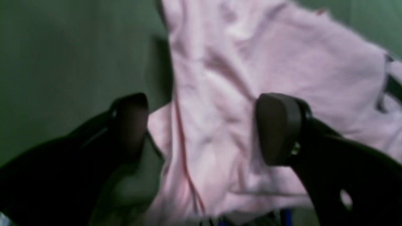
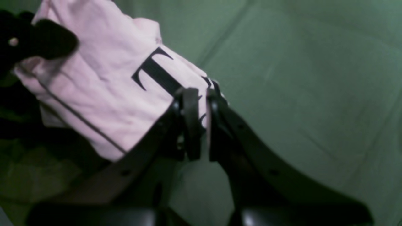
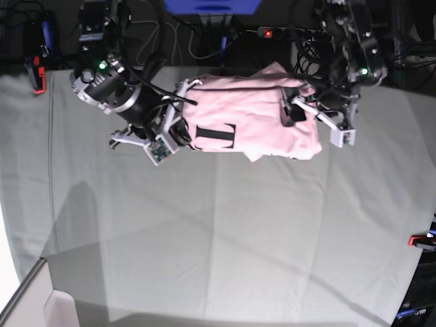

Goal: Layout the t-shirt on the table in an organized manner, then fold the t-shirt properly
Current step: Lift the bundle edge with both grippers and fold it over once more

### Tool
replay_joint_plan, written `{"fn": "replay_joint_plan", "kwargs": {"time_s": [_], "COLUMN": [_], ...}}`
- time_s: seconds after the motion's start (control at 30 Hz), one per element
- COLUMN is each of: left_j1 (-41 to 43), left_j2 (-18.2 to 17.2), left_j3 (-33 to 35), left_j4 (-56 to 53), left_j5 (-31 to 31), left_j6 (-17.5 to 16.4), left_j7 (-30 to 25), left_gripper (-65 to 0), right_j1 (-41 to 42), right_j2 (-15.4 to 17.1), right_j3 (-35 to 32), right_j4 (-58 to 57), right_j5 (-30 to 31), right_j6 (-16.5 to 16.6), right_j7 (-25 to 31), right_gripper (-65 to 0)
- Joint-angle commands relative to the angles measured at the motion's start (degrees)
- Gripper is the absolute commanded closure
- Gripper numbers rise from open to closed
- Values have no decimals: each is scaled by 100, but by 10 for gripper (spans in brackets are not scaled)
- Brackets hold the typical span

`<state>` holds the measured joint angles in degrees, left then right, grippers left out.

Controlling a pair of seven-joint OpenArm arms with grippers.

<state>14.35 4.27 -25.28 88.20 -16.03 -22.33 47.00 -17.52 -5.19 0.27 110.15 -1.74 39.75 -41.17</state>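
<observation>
Right gripper [image 2: 199,122] closed and empty above the t-shirt's left end, left gripper [image 1: 201,128] spread wide over the right end, shirt lying left-to-right between them.

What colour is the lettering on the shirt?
Black, on the pale pink shirt; clearest in the right wrist view.

Right gripper [image 2: 201,103] closed on nothing, arm raised. Left gripper [image 1: 201,125] spread wide, fingers [image 1: 279,125] apart, over cloth.
</observation>
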Motion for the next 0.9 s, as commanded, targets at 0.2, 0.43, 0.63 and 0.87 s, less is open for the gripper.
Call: {"fn": "replay_joint_plan", "kwargs": {"time_s": [0.2, 0.43, 0.63, 0.87], "left_j1": [-94, -42, 11, -296], "left_j2": [-19, -36, -177, -388], "left_j3": [660, 879, 862, 1099], "left_j4": [-306, -315, -315, -315], "left_j5": [-80, -80, -80, -63], "left_j6": [-49, -49, -57, -57], "left_j7": [-81, -28, -81, -19], "left_gripper": [-526, -375, -125, -1], "right_j1": [24, 33, 77, 95], "right_j2": [-4, 5, 66, 128], "right_j3": [-5, 3, 285, 944], "right_j4": [110, 110, 119, 146], "right_j5": [64, 64, 64, 64], "right_j6": [25, 25, 25, 25], "right_j7": [121, 121, 121, 148], "right_gripper": [-31, -31, -31, -31]}}
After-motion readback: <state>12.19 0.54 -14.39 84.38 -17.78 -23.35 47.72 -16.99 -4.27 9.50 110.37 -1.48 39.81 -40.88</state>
